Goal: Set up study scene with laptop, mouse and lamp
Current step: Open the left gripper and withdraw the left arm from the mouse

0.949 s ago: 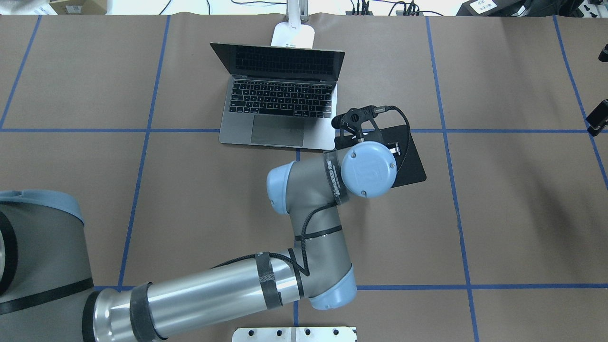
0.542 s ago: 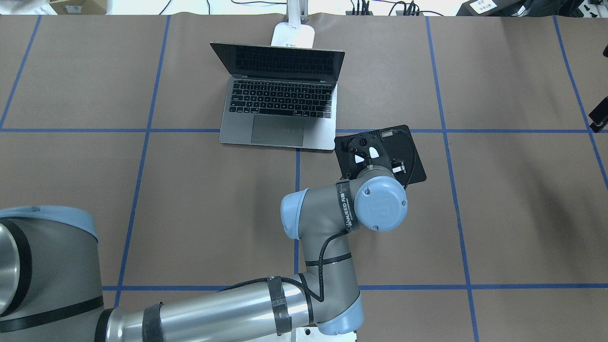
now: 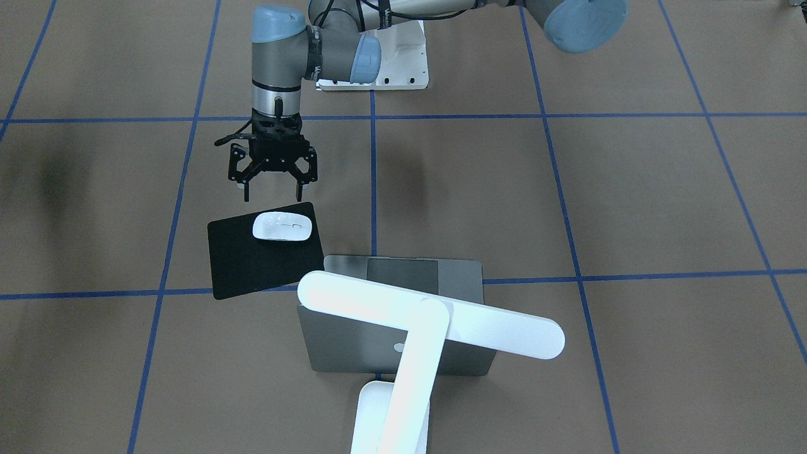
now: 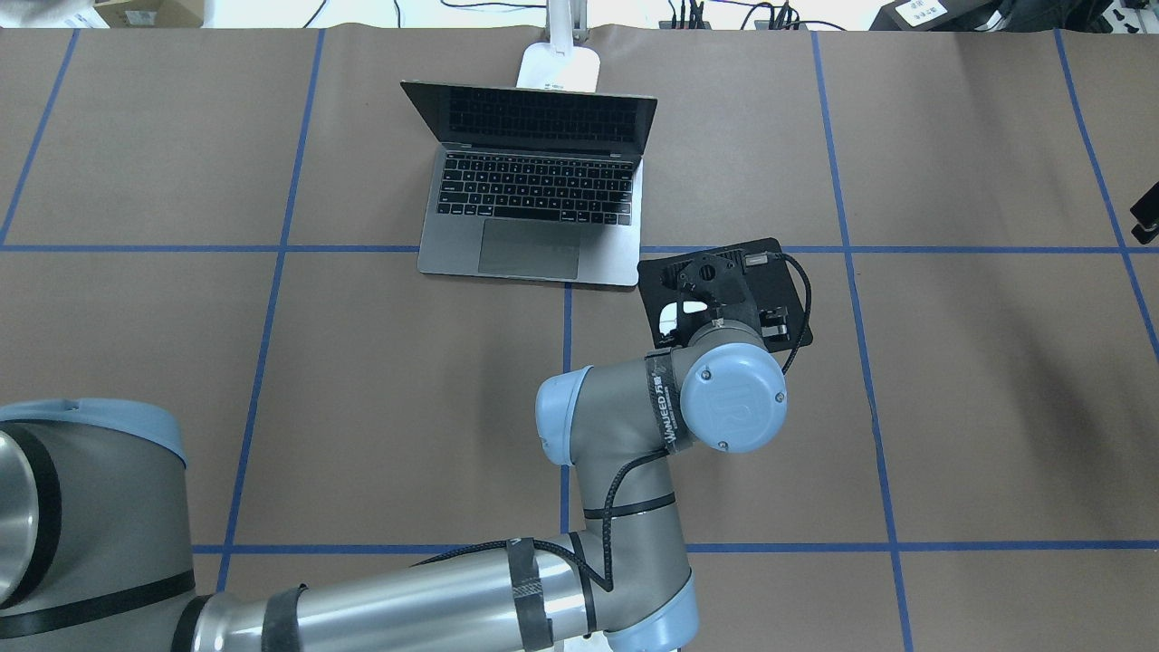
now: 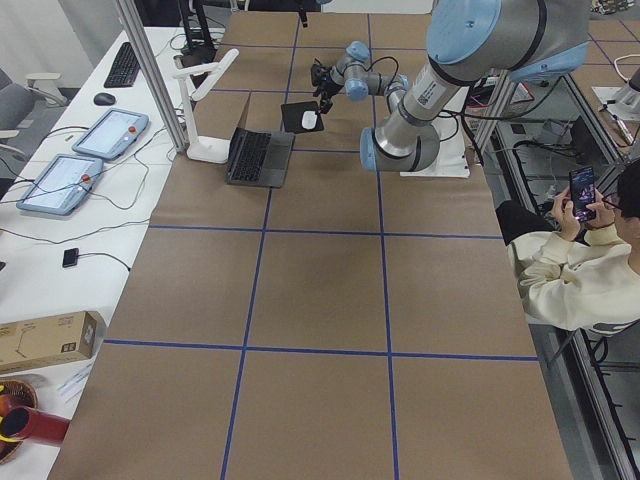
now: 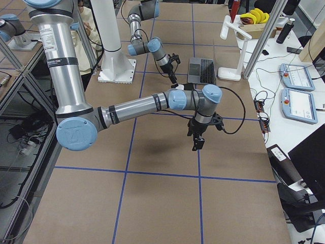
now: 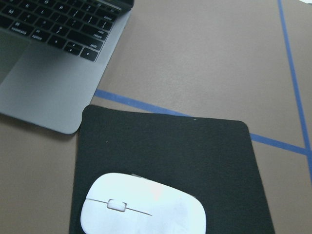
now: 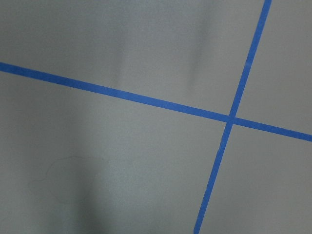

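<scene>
Brown table (image 3: 567, 189): front view shows left end effector (image 3: 272, 197) spread above mouse (image 3: 282, 226); overhead half-hides mouse.

The mouse (image 3: 282, 226) lies on the pad (image 3: 252, 268), just right of the laptop's (image 4: 534, 199) front corner from my side. The lamp (image 3: 429, 321) stands behind the laptop. My left gripper (image 3: 273, 192) hangs above the pad's near edge.
</scene>
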You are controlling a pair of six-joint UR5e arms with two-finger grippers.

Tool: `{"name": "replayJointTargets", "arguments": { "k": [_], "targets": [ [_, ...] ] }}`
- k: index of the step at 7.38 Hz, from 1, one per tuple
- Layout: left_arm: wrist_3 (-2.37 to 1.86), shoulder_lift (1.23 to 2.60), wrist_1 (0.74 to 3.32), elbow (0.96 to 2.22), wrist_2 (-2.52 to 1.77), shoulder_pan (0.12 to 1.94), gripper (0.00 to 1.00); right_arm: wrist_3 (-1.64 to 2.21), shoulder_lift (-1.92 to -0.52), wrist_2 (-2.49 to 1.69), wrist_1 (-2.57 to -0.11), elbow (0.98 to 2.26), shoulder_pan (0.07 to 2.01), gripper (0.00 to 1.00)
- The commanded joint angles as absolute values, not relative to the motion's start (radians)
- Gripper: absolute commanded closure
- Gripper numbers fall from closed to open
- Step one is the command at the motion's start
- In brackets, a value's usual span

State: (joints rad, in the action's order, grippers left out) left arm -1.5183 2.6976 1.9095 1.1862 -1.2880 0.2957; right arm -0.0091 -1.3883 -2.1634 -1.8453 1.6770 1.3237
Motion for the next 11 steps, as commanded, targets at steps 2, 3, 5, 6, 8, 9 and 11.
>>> {"name": "replayJointTargets", "arguments": {
  "k": [2,3,5,6,8,9,11],
  "targets": [
    [-1.369,2.439,1.592,1.660,-1.556,0.423,0.01,0.083,-1.390,-2.203,-1.839,1.678,1.347,0.00],
    [-1.294,2.387,1.486,1.740,-1.630,0.487,0.01,0.083,-1.390,-2.213,-1.839,1.677,1.364,0.00],
    [-1.113,2.334,1.384,1.750,-1.823,0.677,0.01,0.077,-1.400,-2.218,-1.839,1.675,1.417,0.00],
    [-0.994,2.266,1.394,1.752,-1.898,0.775,0.01,0.074,-1.402,-2.232,-1.838,1.672,1.445,0.00],
    [-0.767,2.121,1.431,1.752,-2.059,0.979,0.01,0.005,-1.417,-2.265,-1.838,1.649,1.491,0.00],
    [-0.650,2.023,1.484,1.746,-2.119,1.073,0.01,-0.041,-1.417,-2.276,-1.795,1.588,1.506,0.00],
    [-0.428,1.897,1.512,1.724,-2.219,1.245,0.01,-0.041,-1.417,-2.278,-1.602,1.443,1.534,0.00]
  ]
}}
